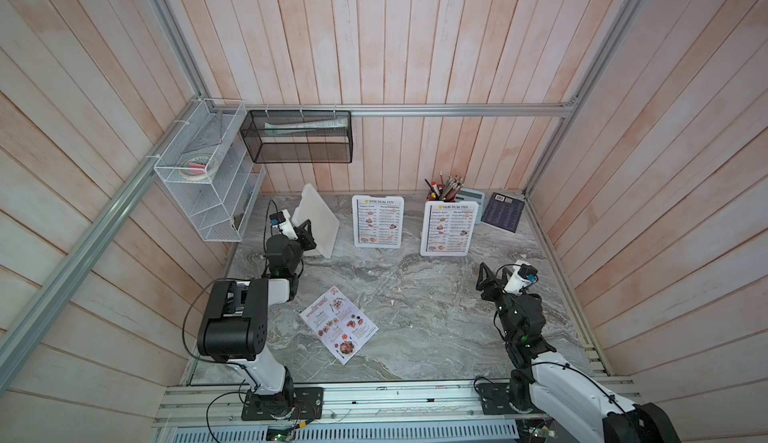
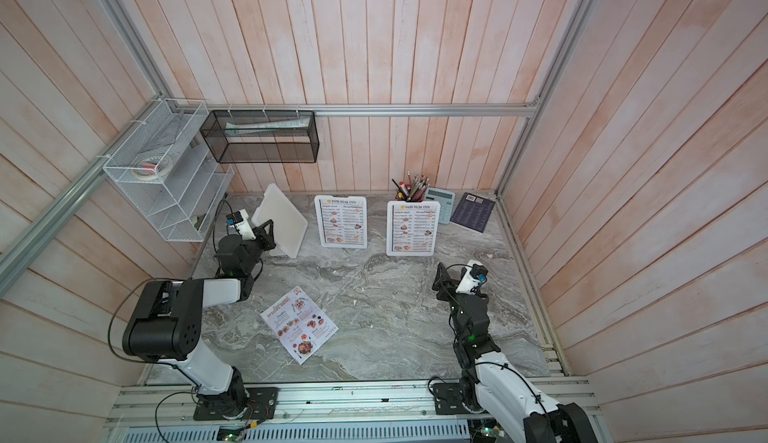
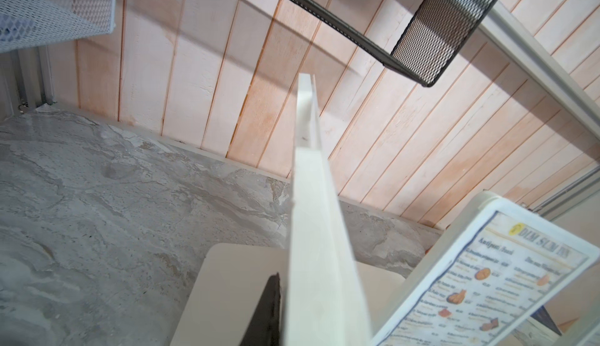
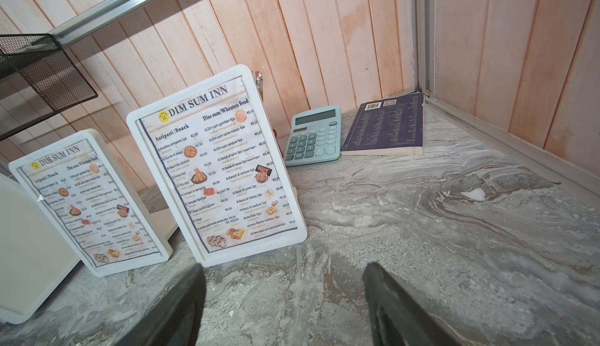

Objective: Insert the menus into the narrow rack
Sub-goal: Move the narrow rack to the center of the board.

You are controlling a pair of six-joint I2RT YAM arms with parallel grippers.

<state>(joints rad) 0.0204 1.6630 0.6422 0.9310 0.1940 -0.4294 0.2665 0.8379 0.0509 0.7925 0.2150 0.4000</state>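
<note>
so yeah, grey marbled counter (image 1: 436,316), pinkish plank walls (image 1: 415,46), black mesh rack (image 1: 299,139), teal calculator (image 4: 313,136), dark purple booklet (image 4: 386,126)

robot lab cell, aluminium frame (image 1: 457,109), plank wall panels (image 1: 415,25), marble-look tabletop (image 1: 415,316), mounting rail (image 1: 395,397)

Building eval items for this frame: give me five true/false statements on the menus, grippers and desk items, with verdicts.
1. The colourful "Special Menu" sheet lies flat on the grey marble tabletop. True.
2. Both white-framed "DIM SUM INN" menus sit inside the black mesh wall rack. False: they stand upright on the tabletop, outside the rack.
3. The right gripper is open and empty. True.
4. The light blue calculator lies on top of the dark purple book. False: it lies beside the book, on the tabletop.
5. The left gripper is closed on the edge of the blank white upright board. True.
</note>
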